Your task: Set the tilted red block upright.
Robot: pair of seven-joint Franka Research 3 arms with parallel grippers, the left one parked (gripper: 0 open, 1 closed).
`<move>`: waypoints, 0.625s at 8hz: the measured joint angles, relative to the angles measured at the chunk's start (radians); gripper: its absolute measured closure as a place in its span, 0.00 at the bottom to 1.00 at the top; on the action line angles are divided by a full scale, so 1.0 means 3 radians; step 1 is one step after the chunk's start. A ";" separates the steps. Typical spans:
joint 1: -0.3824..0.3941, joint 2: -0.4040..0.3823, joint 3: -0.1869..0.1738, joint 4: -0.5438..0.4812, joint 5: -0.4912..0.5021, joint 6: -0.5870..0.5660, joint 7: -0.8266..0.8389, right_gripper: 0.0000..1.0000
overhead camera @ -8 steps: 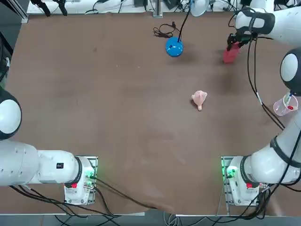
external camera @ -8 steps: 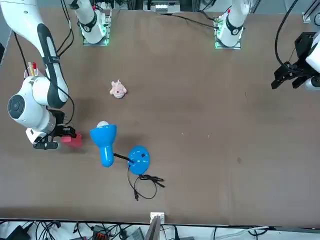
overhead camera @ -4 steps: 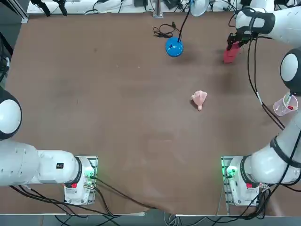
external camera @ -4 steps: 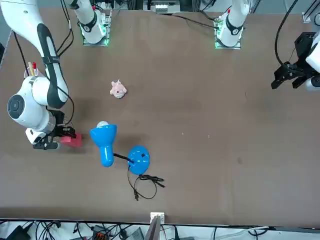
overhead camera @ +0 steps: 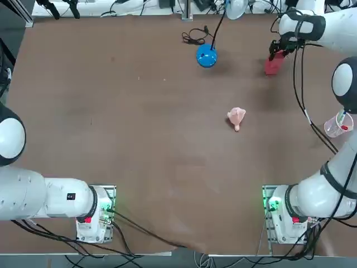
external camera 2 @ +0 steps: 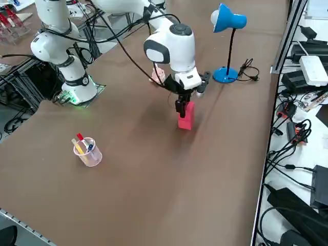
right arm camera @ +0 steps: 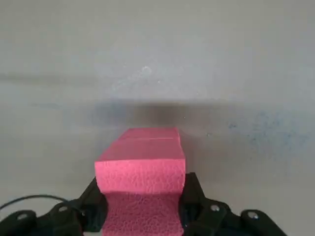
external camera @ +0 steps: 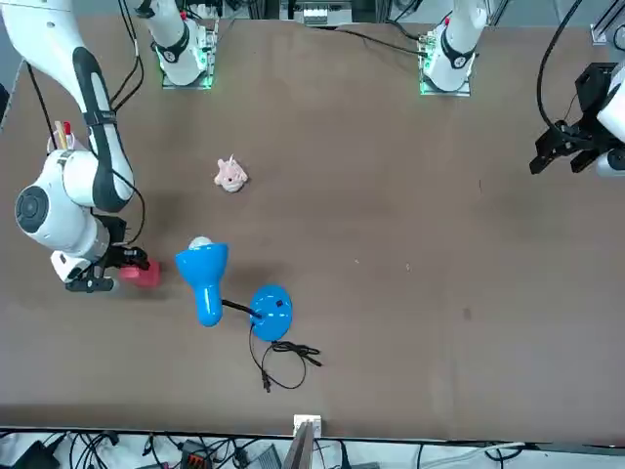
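Note:
The red block hangs nearly upright above the brown table at its far right part, its base clear of the tabletop. My right gripper reaches down from above and is shut on the block's top end. In the right wrist view the red block fills the gap between the two black fingers. From overhead the red block shows just below the gripper. In the front view the red block sits beside the gripper, left of the lamp.
A blue desk lamp with its cord stands left of the block at the far edge. A pale pink lumpy object lies nearer the table's middle. A clear cup with pens sits at the right edge.

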 joint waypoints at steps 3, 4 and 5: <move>0.0000 0.0001 0.0000 0.0000 0.0000 -0.0001 -0.0001 0.27; 0.0000 0.0016 0.0000 0.0000 0.0000 -0.0001 -0.0001 0.14; 0.0000 0.0035 0.0000 0.0000 0.0000 -0.0002 -0.0001 0.00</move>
